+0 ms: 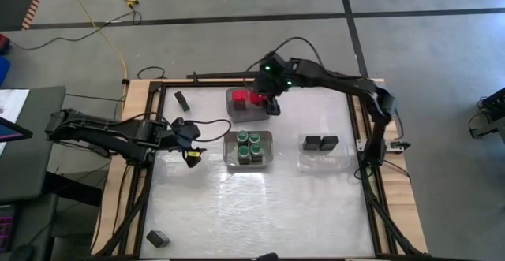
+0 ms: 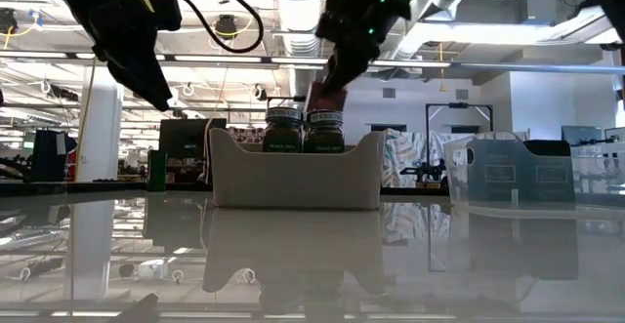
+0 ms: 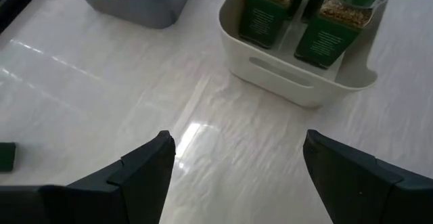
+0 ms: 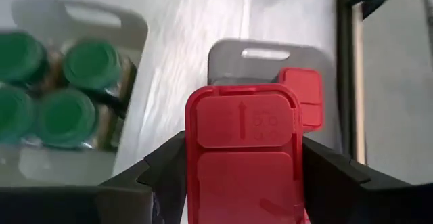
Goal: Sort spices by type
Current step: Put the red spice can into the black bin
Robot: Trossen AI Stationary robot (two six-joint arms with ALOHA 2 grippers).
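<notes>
The right gripper holds a red-topped square spice container between its two fingers, one finger on each flat side, the red lid facing the wrist camera. In the high view this gripper hangs over the grey bin near the table's far edge, at the bin's right end. The right wrist view shows that bin lying just beyond the held container, with another red-topped container already inside it. The coming move looks like a straight lowering: the open space in the bin sits beside that second red lid, so the held container probably has to come down beside it, not on top.

The white bin with four round green-lidded jars stands at mid-table, just nearer than the grey bin. Two dark tins rest in a clear bin to the right. One dark tin lies near the table's far-left corner, another near the near-left corner.

The left gripper waits near the left edge, fingers wide apart and empty, nearer to both loose tins than the right arm.
</notes>
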